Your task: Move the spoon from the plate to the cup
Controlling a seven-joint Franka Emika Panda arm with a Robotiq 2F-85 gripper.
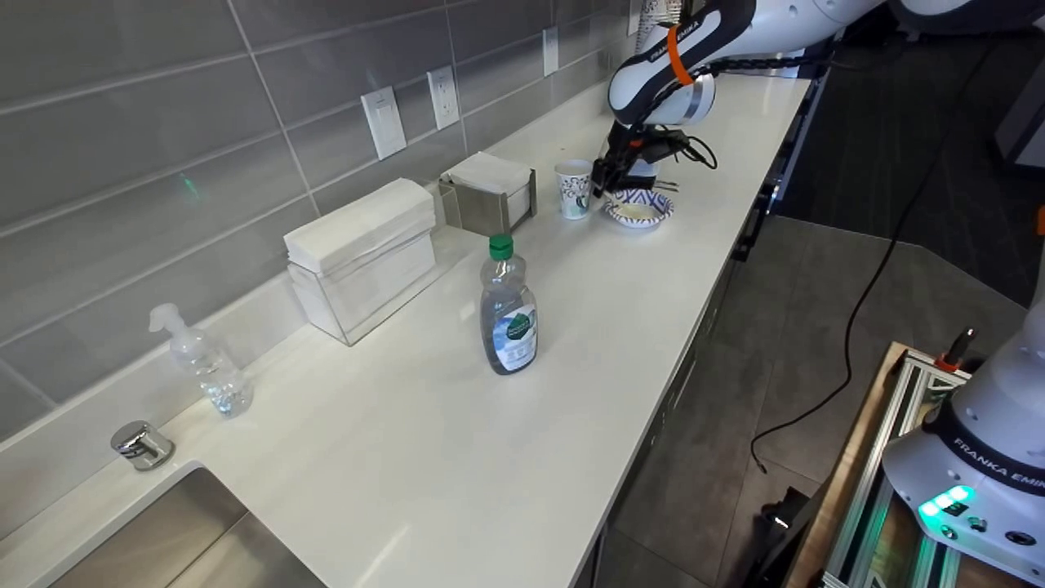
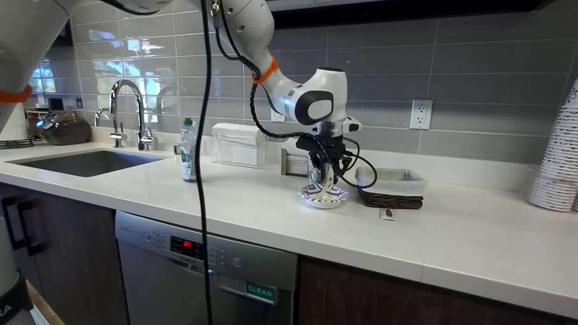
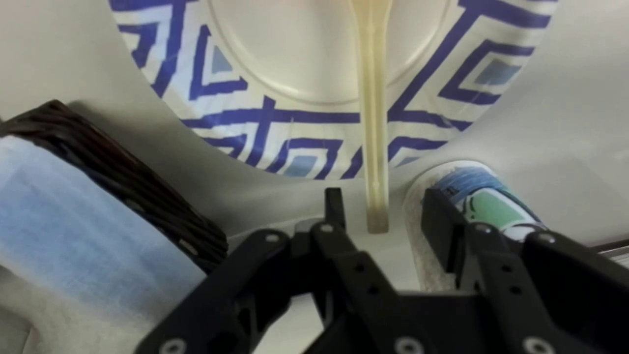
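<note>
Straddling spoon (image 3: 374, 118) | end effector (image 3: 385, 211): parted, empty | green sign (image 2: 261, 292): CLEAN | arm (image 1: 735, 33): apparently FRANKA EMIKA

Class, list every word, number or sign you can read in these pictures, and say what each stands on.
"FRANKA EMIKA": the robot arm, split by an orange band.
"FRANKA EMI", then cut off by the picture edge: the robot base.
"CLEAN": the green sign on the dishwasher.
Too small or blurred to read: red display digits, the soap label, any print on the packet.
</note>
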